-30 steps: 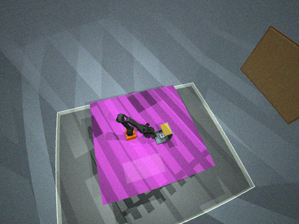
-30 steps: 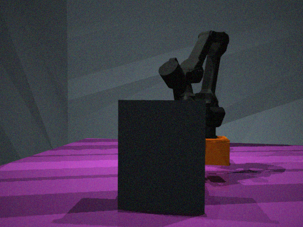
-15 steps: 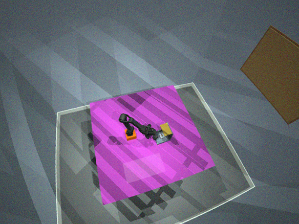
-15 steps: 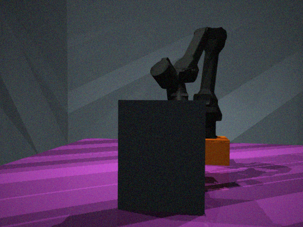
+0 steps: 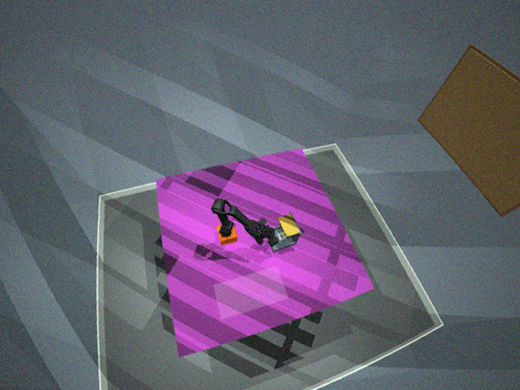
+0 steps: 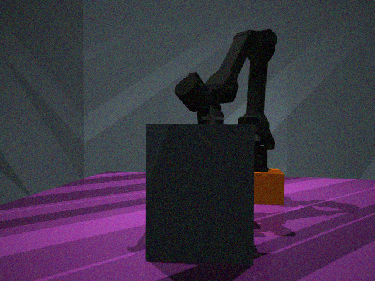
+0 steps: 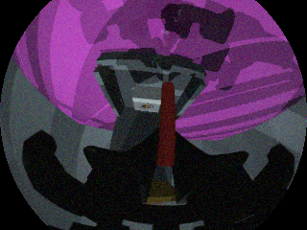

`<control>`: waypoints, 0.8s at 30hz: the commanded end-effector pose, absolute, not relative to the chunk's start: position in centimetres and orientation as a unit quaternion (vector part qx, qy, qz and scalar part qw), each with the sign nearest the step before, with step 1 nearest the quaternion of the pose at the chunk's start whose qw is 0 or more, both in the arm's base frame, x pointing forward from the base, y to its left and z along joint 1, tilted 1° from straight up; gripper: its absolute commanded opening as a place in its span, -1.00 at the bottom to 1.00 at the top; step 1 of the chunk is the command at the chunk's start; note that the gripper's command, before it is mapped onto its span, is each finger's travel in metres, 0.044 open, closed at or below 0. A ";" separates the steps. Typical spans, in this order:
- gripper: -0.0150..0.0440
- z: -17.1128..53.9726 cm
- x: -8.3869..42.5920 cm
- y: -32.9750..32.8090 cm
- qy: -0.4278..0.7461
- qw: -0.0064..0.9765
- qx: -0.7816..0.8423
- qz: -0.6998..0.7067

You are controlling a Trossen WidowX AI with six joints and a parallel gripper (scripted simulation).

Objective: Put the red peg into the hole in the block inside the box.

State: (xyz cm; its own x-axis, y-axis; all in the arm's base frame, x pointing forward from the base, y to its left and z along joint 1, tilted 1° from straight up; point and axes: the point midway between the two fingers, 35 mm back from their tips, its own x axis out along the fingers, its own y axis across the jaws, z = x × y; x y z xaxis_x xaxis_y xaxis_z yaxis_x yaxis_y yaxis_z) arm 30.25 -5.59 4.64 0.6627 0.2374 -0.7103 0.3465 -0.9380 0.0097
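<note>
My gripper point(image 5: 274, 239) point(image 7: 164, 131) is shut on the red peg point(image 7: 167, 120), which sticks out from between the fingers. In the top view the gripper is at the open front of the grey box point(image 5: 284, 245) point(image 6: 200, 193) point(image 7: 127, 86); the peg cannot be made out there. The pale block point(image 5: 282, 235) point(image 7: 140, 103) with its hole sits on the box floor. In the wrist view the peg's free end appears above and right of the block; its depth in the box is unclear. The yellow roof point(image 5: 290, 225) point(image 7: 160, 194) lies beyond the fingers. The box's back wall hides the gripper in the exterior view.
The orange arm base point(image 5: 228, 237) point(image 6: 269, 188) stands on the magenta table mat point(image 5: 251, 290) point(image 6: 115, 226). The box side walls stand close around the block. A brown panel point(image 5: 486, 135) lies far off to the right in the top view.
</note>
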 end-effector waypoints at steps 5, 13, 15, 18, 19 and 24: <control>-0.49 4.6 31.3 -6.6 0.161 0.075 0.911 -0.373; -0.49 4.4 32.2 -7.3 0.159 0.075 0.911 -0.373; -0.49 4.4 32.7 -7.2 0.159 0.075 0.911 -0.372; -0.49 4.4 33.5 -7.2 0.159 0.075 0.912 -0.372; -0.49 4.4 33.6 -7.2 0.159 0.075 0.912 -0.372; -0.49 4.4 34.7 -7.0 0.159 0.075 0.912 -0.371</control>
